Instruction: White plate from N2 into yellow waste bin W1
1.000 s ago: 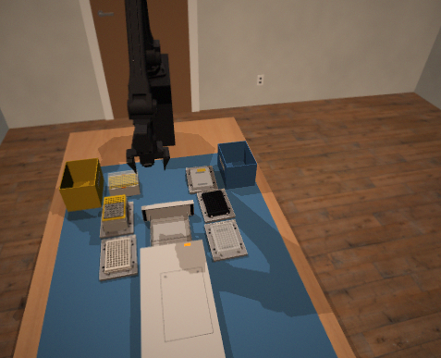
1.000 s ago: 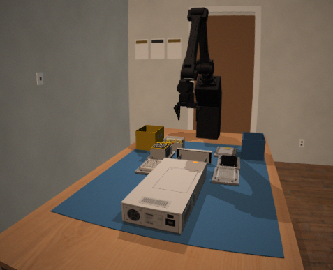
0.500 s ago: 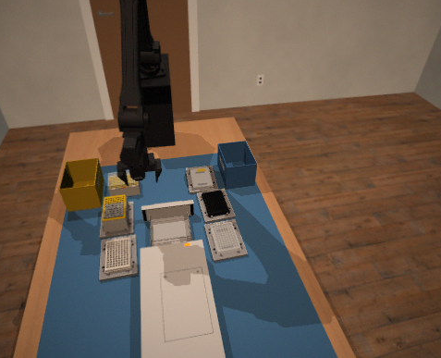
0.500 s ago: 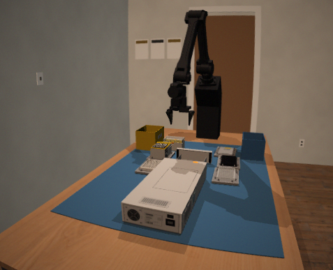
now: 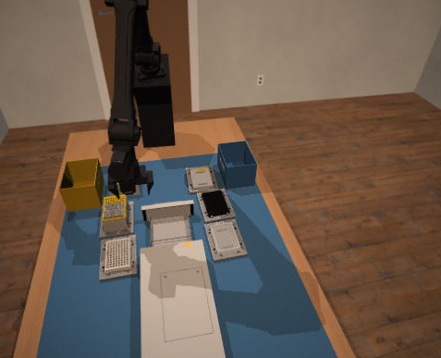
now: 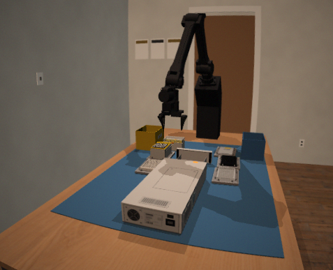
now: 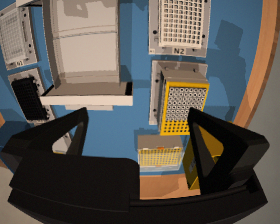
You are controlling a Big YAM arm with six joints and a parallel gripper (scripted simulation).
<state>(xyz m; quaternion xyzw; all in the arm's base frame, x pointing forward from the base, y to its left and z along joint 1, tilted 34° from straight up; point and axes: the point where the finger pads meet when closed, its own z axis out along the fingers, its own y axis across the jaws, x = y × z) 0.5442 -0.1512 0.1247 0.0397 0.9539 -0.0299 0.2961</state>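
Pincer (image 6: pixel 172 120) fingers are standing fully apart with nothing between them, hanging above the bench (image 6: pixel 56 239) over the rear left part of the blue mat (image 6: pixel 230 222), beside the yellow waste bin W1 (image 5: pixel 80 184).

Going near to far in the exterior view, a long white instrument case (image 6: pixel 167 194) is lying lengthwise on the mat. Just behind it, on the left, the white plate (image 5: pixel 118 254) is sitting flat in its grey work nest marked N2 (image 7: pixel 179 50), well apart from the bin. Behind that nest a yellow-rimmed tip box (image 5: pixel 114 207) is standing on another nest, and in the wrist view a low yellow-edged tray (image 7: pixel 160 156) is showing beyond it, directly beneath the pincer. An open white drawer-like tray (image 5: pixel 168 227) is sitting at the end of the instrument case.

On the right side three nests are lying in a row: a white well plate (image 5: pixel 226 238) nearest, a black plate (image 5: pixel 215 203) in the middle, a grey lidded plate (image 5: pixel 201 177) farthest. A blue bin (image 5: pixel 237 164) is standing just beyond them. W1 is standing upright at the mat's far left corner. The arm's black pedestal (image 6: pixel 208 110) is rising at the rear of the bench.
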